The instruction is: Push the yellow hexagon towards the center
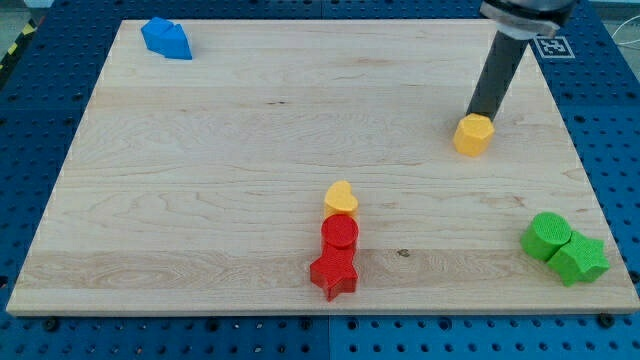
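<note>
The desk [200, 180] is a pale wooden board resting on a blue perforated base [40, 120].

Far left corner of the desk: two blue blocks [165, 38], a cube-like one and a triangular one touching it, lie close to the far edge and stand well apart from everything else.

Middle of the desk, toward the near edge: three blocks stand in a short line running from the centre region down to the near edge. The farthest is a yellow heart-like block [341, 197]. It touches a red round block [340, 235], which in turn touches a red star [334, 274] sitting just short of the near edge.

Right half of the desk, toward the far edge: the yellow hexagon [474, 134] lies well to the right of centre and nearer the far edge than the near one, clear of all other blocks. The dark rod descends from the far right corner, leaning slightly. My tip [481, 114] stands on the far side of the hexagon, in contact with or just beside its top edge; exact contact cannot be confirmed.

Near right corner: two green blocks touch each other, a rounded one [546, 236] and, on its right, a star-like one [581, 260] beside the right edge.

Hand: the arm carries none. It ends in the plain rod, which neither opens nor closes and has hold of nothing.

A black-and-white marker tag [553, 45] sits on the base beyond the far right corner.
</note>
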